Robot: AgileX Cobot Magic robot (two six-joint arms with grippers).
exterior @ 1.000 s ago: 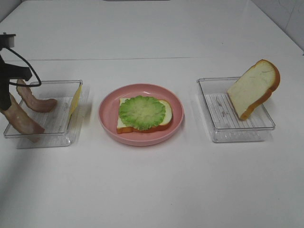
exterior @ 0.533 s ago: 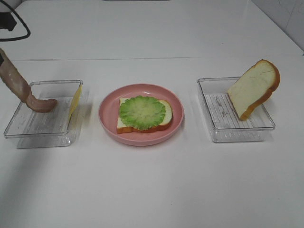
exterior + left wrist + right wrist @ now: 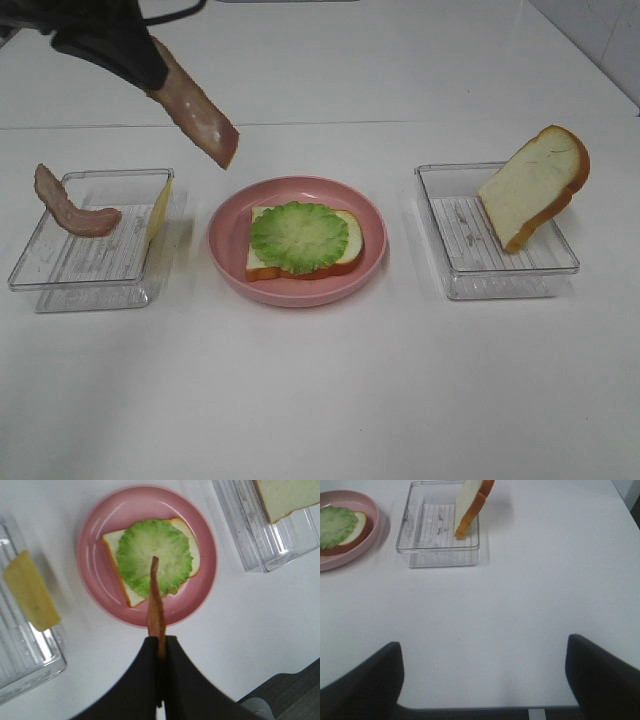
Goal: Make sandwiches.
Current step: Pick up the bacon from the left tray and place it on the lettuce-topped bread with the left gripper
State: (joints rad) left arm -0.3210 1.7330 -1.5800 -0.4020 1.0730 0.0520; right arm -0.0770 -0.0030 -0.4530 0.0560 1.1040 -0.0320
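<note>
Bacon strip (image 3: 195, 112) now raised near plate (image 3: 228, 250), left pincer (image 3: 161, 642) gripping it, right pincer (image 3: 484, 680) wide

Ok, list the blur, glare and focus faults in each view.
Exterior high: even, soft light; the held bacon strip looks slightly soft-edged. Left wrist: the left pincer is a dark, unfocused mass, and the clear tray shows white glare streaks. Right wrist: the right pincer shows as blurred black shapes; the table beyond is sharp.
</note>
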